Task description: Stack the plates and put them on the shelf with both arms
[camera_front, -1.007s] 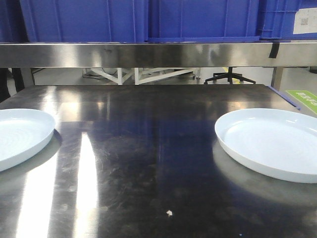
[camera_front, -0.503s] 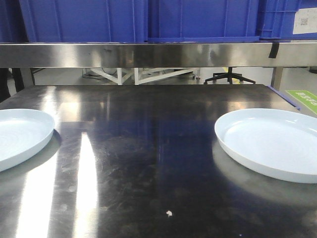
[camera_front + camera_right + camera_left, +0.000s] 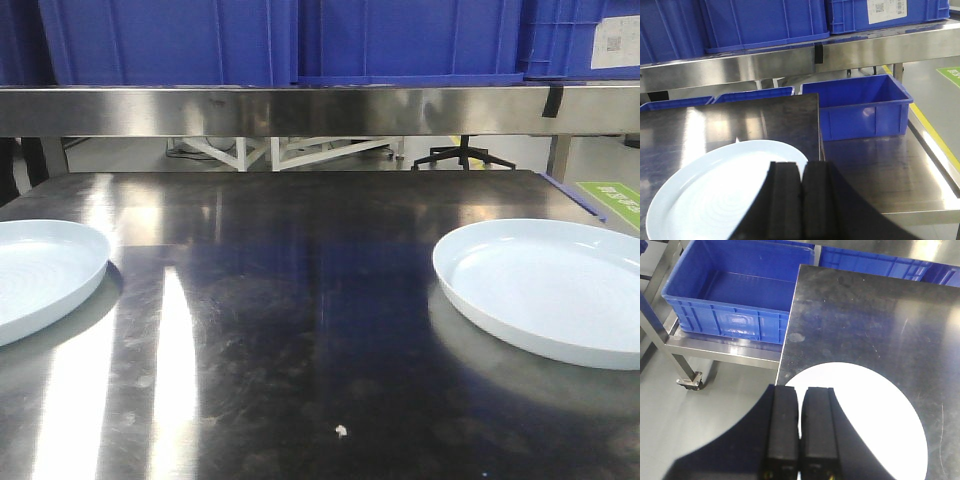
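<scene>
Stacking not yet begun: lying well apart on the desk, left plate and right plate; hovering by them, left gripper and right gripper, closed and empty; waiting at the far side, shelf.

Bright light, glare streaks on tabletop (left side), plate blown white, soft shadows

We count two plates, a left plate and a right plate, one tabletop, one shelf, at least three blue crates atop it (wrist views show more lower down), and two grippers, left gripper and right gripper.
</scene>
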Controlling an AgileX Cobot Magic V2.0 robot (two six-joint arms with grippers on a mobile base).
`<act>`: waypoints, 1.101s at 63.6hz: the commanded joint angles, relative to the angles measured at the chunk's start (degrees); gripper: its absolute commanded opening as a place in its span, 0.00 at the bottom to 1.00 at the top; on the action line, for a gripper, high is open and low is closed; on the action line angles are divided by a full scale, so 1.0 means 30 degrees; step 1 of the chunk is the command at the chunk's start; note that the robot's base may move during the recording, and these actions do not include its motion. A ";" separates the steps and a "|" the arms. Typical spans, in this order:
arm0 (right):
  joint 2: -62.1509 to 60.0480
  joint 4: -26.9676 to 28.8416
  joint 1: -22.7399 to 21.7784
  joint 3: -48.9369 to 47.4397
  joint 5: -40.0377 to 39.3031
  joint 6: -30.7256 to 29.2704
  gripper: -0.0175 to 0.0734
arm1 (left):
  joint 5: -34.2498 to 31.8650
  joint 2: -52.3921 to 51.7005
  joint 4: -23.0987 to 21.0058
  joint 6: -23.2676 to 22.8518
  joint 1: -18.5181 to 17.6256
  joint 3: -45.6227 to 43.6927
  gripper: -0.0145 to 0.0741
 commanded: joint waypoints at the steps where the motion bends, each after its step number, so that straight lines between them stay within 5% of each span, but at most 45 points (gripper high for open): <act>1: -0.0348 0.0004 -0.0095 -0.0015 -0.2731 -0.0076 0.25 | -0.1383 -0.0093 -0.0074 -0.0132 -0.0145 -0.0729 0.27; 11: -0.0348 0.0004 -0.0049 -0.0564 -0.4695 -0.0055 0.25 | -0.1301 -0.0093 0.0190 -0.0132 -0.0145 -0.0729 0.27; 24: 0.3201 -0.0464 -0.0049 -0.5794 0.3562 -0.0112 0.25 | -0.1301 -0.0093 0.0295 -0.0132 -0.0145 -0.0729 0.27; 29: 0.6139 -0.0718 -0.0049 -0.7383 0.4188 -0.0112 0.25 | -0.1301 -0.0093 0.0295 -0.0132 -0.0145 -0.0729 0.27; 45: 1.4039 -0.0455 -0.0049 -0.9794 0.2099 -0.0047 0.25 | -0.1088 -0.0093 0.0295 -0.0132 -0.0145 -0.0729 0.27; 70: 1.8425 0.0131 -0.0049 -0.9794 -0.3454 -0.0047 0.25 | -0.1465 -0.0084 0.0324 -0.0097 -0.0145 -0.0729 0.27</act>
